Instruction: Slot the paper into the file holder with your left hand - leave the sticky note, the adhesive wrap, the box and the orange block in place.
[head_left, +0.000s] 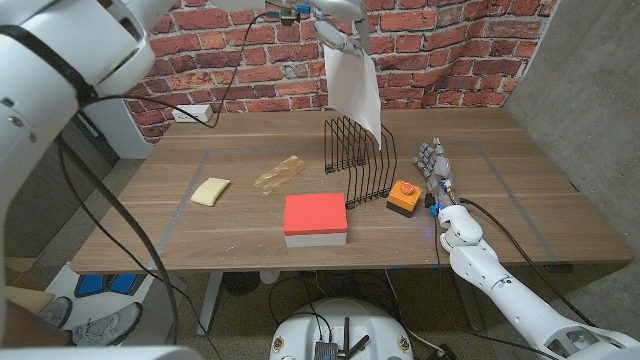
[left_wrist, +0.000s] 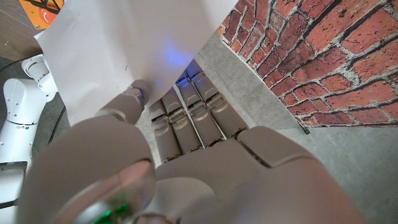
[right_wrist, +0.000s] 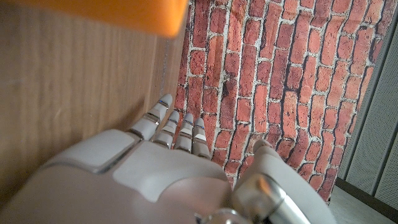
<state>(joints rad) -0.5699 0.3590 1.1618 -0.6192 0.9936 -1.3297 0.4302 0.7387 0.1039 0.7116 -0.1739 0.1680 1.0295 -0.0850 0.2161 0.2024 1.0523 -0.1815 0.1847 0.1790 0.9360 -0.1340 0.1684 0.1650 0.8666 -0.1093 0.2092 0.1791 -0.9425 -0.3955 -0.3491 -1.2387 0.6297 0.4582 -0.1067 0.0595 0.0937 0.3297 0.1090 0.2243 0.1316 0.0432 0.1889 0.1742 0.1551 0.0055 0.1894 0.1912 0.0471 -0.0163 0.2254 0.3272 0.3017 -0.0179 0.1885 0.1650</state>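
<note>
Fingers and thumb of the left hand (head_left: 338, 22) pinched the top edge of the white paper (head_left: 354, 88), which hung down above the black wire file holder (head_left: 358, 160), its lower corner just over the rear wires. From the left wrist view the sheet (left_wrist: 124, 50) was caught between thumb and straight fingers (left_wrist: 186, 118). In front of the file holder lay the red-topped box (head_left: 315, 219); just right of it sat the orange block (head_left: 402, 196). Left of the holder lay the adhesive wrap (head_left: 280, 174), and farther left the yellow sticky note (head_left: 210, 191). Right of the orange block, the right hand (head_left: 436, 170) hovered above the table (head_left: 500, 180), fingers straight and together, holding nothing.
</note>
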